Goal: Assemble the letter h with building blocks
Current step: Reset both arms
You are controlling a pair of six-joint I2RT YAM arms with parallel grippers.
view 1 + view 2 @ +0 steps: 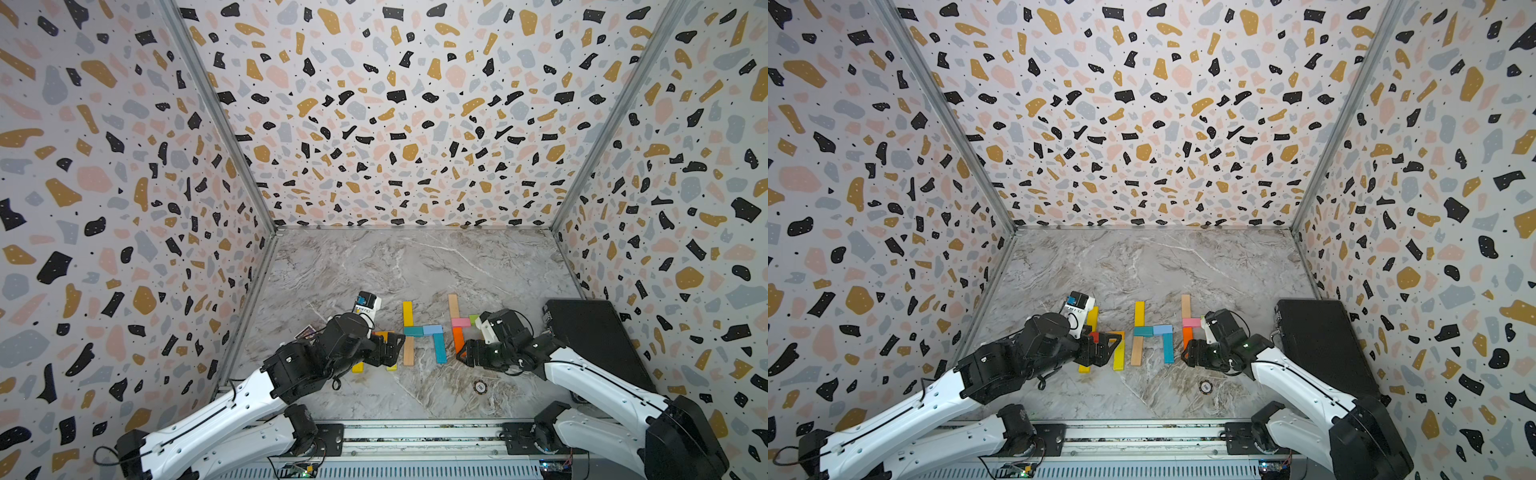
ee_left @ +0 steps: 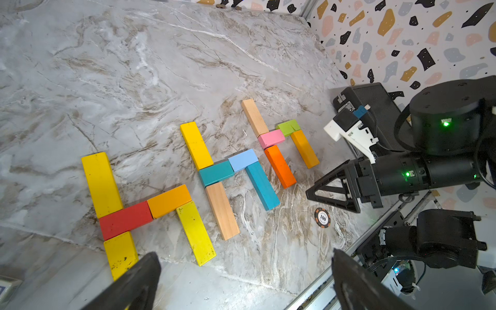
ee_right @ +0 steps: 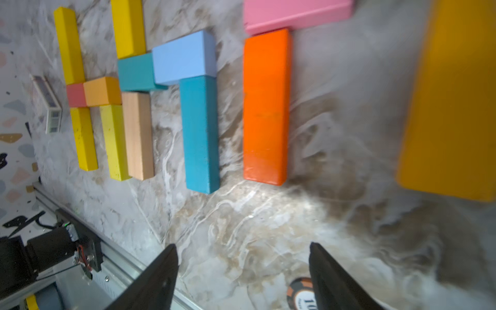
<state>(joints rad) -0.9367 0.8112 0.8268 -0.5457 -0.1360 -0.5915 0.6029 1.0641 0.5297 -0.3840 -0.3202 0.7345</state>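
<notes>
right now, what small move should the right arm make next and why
Probably draw the right arm straight back toward its base. Its jaws stand open and empty just short of the orange block, and all three h shapes look complete, with the amber leg in place. Backing off straight should avoid nudging either.

White-shelled arms point(image 1: 232, 411) with black joints point(image 1: 299, 368) (small green lights point(image 2: 445, 124)), thin black cables point(image 1: 337, 384)
</notes>
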